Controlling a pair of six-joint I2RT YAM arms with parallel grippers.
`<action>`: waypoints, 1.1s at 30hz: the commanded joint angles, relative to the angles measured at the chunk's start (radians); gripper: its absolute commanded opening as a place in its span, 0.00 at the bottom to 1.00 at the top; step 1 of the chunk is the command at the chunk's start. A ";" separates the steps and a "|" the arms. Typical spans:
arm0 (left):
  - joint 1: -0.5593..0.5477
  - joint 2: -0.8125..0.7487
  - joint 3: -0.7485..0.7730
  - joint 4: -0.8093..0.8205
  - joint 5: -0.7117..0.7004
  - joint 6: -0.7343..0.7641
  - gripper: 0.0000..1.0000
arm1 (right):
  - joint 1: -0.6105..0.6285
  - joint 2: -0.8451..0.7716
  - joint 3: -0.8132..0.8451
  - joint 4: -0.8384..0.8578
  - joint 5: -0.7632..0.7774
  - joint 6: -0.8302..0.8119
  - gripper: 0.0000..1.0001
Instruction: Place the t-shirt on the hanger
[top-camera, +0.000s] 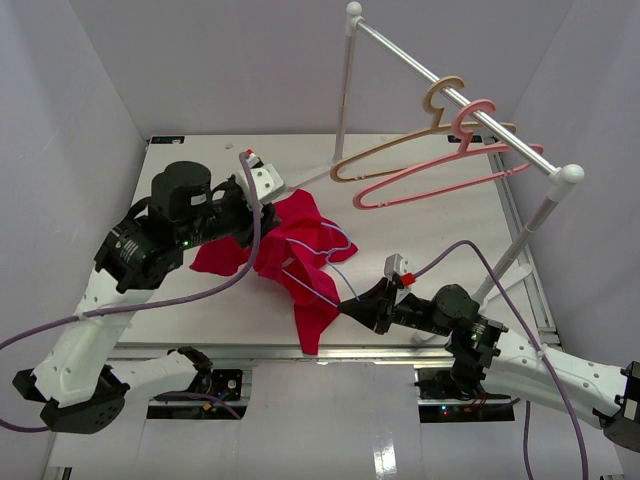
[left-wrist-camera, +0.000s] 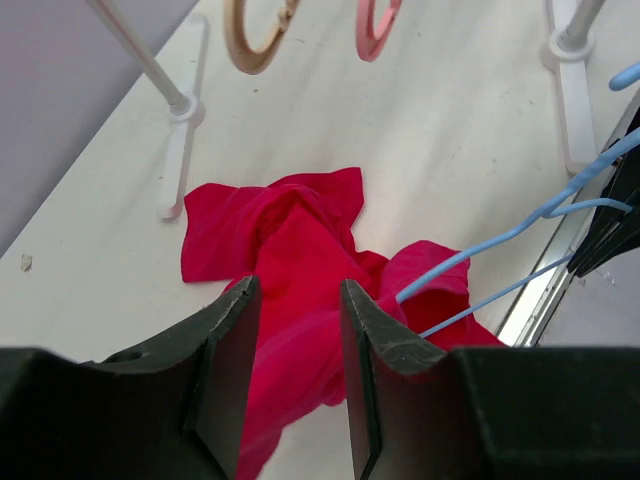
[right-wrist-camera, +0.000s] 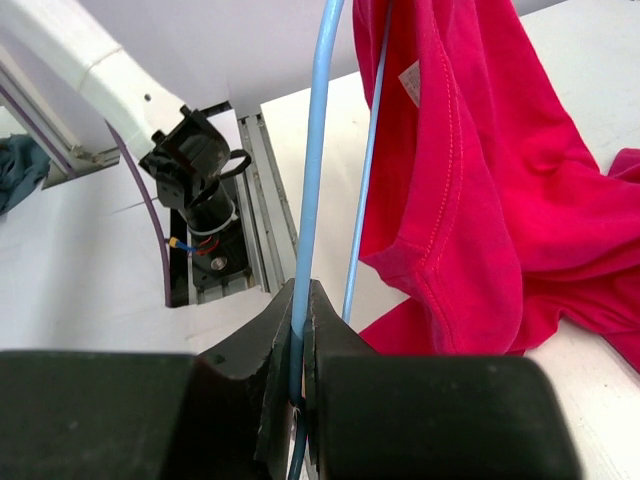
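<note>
The crimson t-shirt (top-camera: 300, 240) lies crumpled in the middle of the table, with one end lifted toward my right arm. The light-blue hanger (top-camera: 340, 245) is threaded partly into it, and its wires come out of the cloth (left-wrist-camera: 500, 245). My right gripper (right-wrist-camera: 302, 290) is shut on the hanger's wire (right-wrist-camera: 310, 180) just right of the shirt (top-camera: 350, 303). The shirt's neck, with a pale label (right-wrist-camera: 410, 82), hangs beside that wire. My left gripper (left-wrist-camera: 298, 300) hovers over the shirt's left part (left-wrist-camera: 290, 240) with its jaws apart; red cloth shows in the gap between them.
A white clothes rack (top-camera: 450, 95) crosses the back right of the table, carrying a tan hanger (top-camera: 400, 150) and a pink hanger (top-camera: 440, 175). One rack foot (left-wrist-camera: 180, 150) stands just behind the shirt. Grey walls close in both sides.
</note>
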 joint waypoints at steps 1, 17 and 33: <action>-0.011 -0.001 0.071 -0.114 0.178 0.197 0.46 | 0.008 -0.026 -0.013 0.141 -0.036 -0.023 0.08; -0.028 0.002 0.046 -0.265 0.231 0.380 0.49 | 0.006 -0.112 -0.014 0.034 -0.022 -0.055 0.08; -0.061 0.037 -0.100 -0.212 -0.005 0.467 0.55 | 0.008 -0.037 -0.002 0.070 -0.058 -0.044 0.08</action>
